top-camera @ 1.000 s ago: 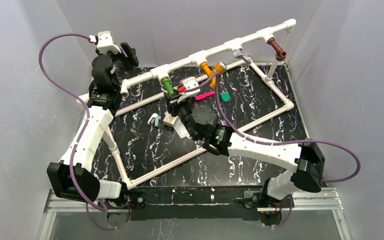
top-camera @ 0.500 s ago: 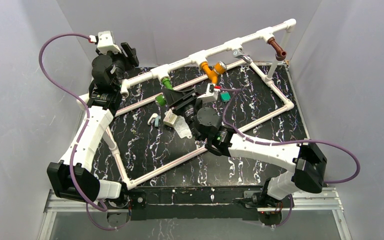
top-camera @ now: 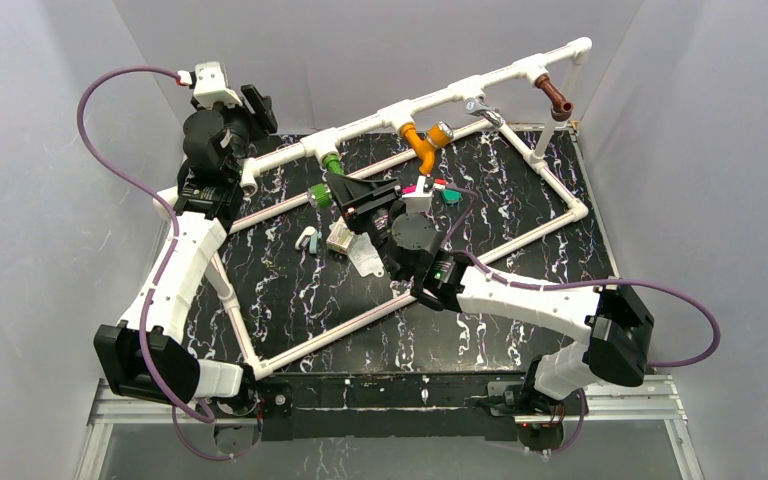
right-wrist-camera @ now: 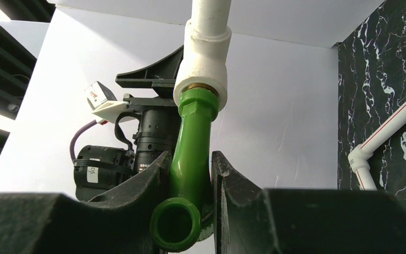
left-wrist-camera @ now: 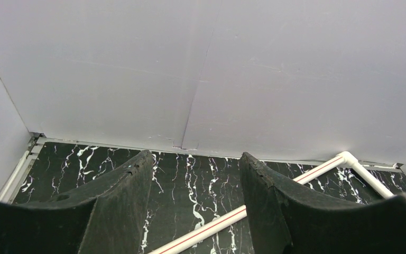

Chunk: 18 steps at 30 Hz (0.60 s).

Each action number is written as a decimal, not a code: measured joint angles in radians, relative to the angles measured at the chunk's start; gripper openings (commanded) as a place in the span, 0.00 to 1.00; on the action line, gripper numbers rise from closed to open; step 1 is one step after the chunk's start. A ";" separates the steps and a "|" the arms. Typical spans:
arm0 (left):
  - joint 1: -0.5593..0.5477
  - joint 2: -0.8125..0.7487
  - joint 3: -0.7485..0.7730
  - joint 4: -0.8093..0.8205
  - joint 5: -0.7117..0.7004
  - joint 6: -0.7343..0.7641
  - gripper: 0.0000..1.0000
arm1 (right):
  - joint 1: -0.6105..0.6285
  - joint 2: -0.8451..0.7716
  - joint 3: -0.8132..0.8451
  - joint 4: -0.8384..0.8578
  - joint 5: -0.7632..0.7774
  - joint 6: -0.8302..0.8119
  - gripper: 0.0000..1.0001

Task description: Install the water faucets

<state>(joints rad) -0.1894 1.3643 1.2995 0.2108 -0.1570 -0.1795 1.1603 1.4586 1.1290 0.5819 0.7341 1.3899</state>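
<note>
The green faucet (top-camera: 324, 186) hangs from a tee of the white pipe rail (top-camera: 460, 92), its knob end pointing left. In the right wrist view the green faucet (right-wrist-camera: 193, 137) sits threaded into the white tee (right-wrist-camera: 203, 63). My right gripper (right-wrist-camera: 191, 156) is shut on its body just above the open spout ring. In the top view the right gripper (top-camera: 334, 193) lies beside that tee. The orange faucet (top-camera: 420, 146) and the brown faucet (top-camera: 558, 100) hang from tees further right. My left gripper (left-wrist-camera: 195, 155) is open with nothing in it, held at the back left (top-camera: 257, 106).
A pink strip (top-camera: 424, 186) and a green square block (top-camera: 451, 196) lie behind the right wrist. Small white parts (top-camera: 340, 238) lie mid-table. A silver valve (top-camera: 478, 105) sits on the rail. A white pipe frame (top-camera: 550, 215) borders the black marbled table.
My right wrist has rolled with the green faucet in its grip, swinging the faucet's knob round to the left at the tee. The left arm has not moved.
</note>
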 measured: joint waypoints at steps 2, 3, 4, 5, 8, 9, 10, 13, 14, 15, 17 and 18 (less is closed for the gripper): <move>0.000 0.000 0.000 0.000 0.000 0.000 0.59 | 0.000 0.000 0.000 0.000 -0.001 0.002 0.42; 0.000 0.000 0.000 0.000 0.000 0.000 0.59 | 0.000 0.000 0.000 0.000 -0.002 0.000 0.49; 0.000 0.000 0.000 0.000 0.000 0.000 0.59 | -0.001 0.000 0.000 0.000 -0.004 -0.002 0.54; 0.000 0.000 0.000 -0.002 0.000 0.000 0.59 | -0.001 0.000 0.000 0.006 -0.013 0.001 0.59; -0.007 0.000 0.000 -0.005 0.006 0.000 0.59 | -0.004 -0.003 0.000 0.037 -0.039 -0.003 0.71; -0.007 0.000 0.000 -0.006 0.006 0.000 0.59 | -0.005 -0.005 0.000 0.045 -0.046 -0.006 0.74; -0.007 0.000 0.000 -0.006 0.006 0.000 0.59 | -0.005 -0.009 0.000 0.050 -0.051 -0.009 0.76; -0.008 0.000 0.000 -0.005 0.008 0.000 0.59 | -0.006 -0.029 -0.016 0.054 -0.066 -0.018 0.82; -0.008 0.000 0.000 -0.005 0.008 0.000 0.59 | -0.006 -0.042 -0.026 0.051 -0.071 -0.021 0.84; -0.008 0.000 0.000 -0.006 0.008 0.000 0.59 | -0.006 -0.057 -0.034 0.046 -0.076 -0.025 0.85; -0.009 0.000 0.000 -0.006 0.008 0.000 0.59 | -0.006 -0.085 -0.043 0.018 -0.087 -0.031 0.87; -0.009 0.000 0.000 -0.006 0.008 0.000 0.59 | -0.006 -0.097 -0.048 0.003 -0.090 -0.032 0.88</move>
<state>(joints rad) -0.1986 1.3640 1.2995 0.2050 -0.1493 -0.1799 1.1538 1.3621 1.0813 0.5854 0.6445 1.3582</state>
